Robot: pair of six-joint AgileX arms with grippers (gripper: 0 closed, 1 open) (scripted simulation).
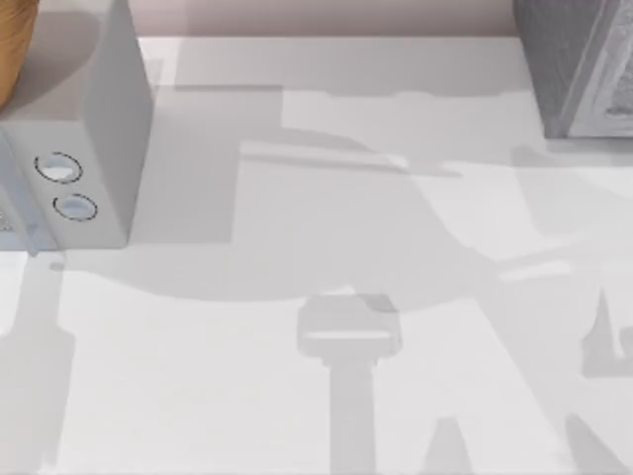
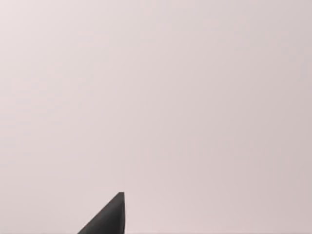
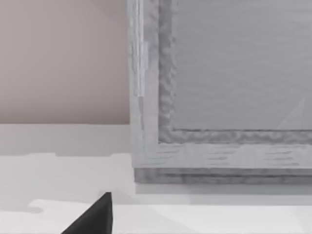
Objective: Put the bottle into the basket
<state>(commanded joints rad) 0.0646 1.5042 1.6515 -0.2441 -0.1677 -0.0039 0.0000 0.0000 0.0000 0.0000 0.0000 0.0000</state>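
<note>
Two dark fingertips show, one per wrist view: the left hand (image 2: 109, 217) against a plain pinkish wall, the right hand (image 3: 95, 217) over the white desk (image 1: 297, 416) near a grey framed block (image 3: 219, 97). Whether either hand is spread or pressed together cannot be told. At the desk's far left corner, a golden-brown sliver of the basket (image 1: 12, 49) sits on top of a grey box (image 1: 84, 129) with two round buttons.

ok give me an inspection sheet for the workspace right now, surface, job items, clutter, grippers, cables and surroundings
Surface: white table, crossed by grey shadows.
Job's things: basket, a golden-brown curved sliver at the top view's far left corner; bottle, nothing seen.
Clutter: grey box with two round buttons under the basket; textured grey block at the far right corner.
Grippers: left, one dark fingertip against a blank backdrop; right, one dark fingertip near the grey block.
Cables: nothing seen.
Surroundings: plain pinkish wall.
</note>
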